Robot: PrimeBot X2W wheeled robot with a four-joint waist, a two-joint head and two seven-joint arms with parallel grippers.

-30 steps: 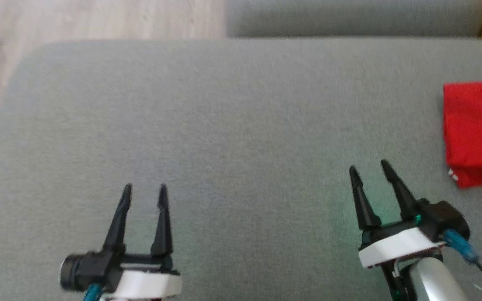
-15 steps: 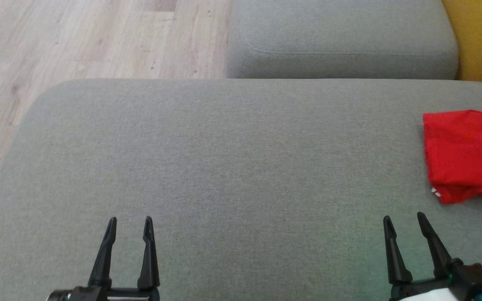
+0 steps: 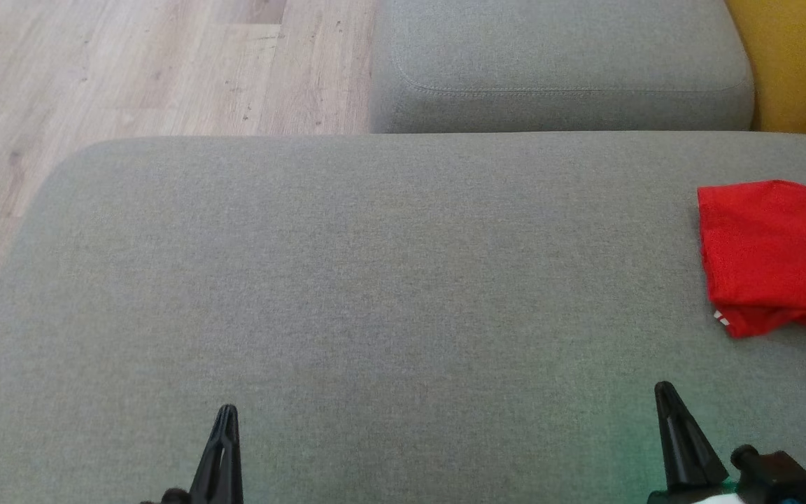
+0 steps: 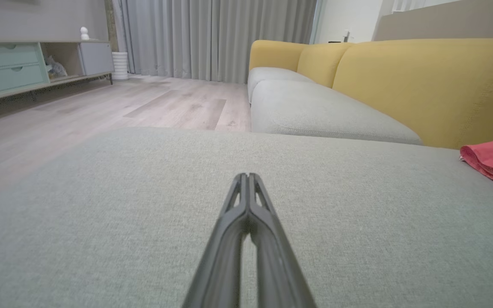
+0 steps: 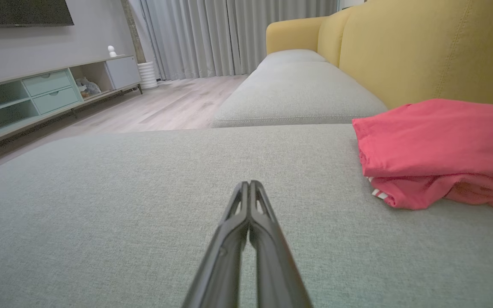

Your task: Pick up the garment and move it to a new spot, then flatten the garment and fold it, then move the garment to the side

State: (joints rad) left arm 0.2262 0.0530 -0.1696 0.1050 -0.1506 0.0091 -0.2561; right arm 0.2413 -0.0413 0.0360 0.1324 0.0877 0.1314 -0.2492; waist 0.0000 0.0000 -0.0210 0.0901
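A folded red garment (image 3: 774, 259) lies at the right edge of the grey seat cushion (image 3: 375, 280), with a bit of striped white trim at its near corner; no letters or number show. It also appears in the left wrist view (image 4: 492, 160) and the right wrist view (image 5: 439, 145). My left gripper (image 3: 227, 413) is shut and holds nothing, low over the cushion (image 4: 246, 176). My right gripper (image 3: 665, 389) is also shut and holds nothing (image 5: 249, 184), with the garment ahead of it to the right and not touching it.
A second grey cushion (image 3: 557, 63) lies beyond the first, with the yellow backrest (image 3: 795, 63) on the right. Wooden floor (image 3: 130, 63) runs past the cushion's left and far edges. A low shelf unit (image 5: 37, 98) and curtains (image 5: 229, 34) stand further off.
Both grippers went from open to shut and drew back toward the bottom edge of the head view. The camera also shifted, bringing more of the far cushion and floor into view.
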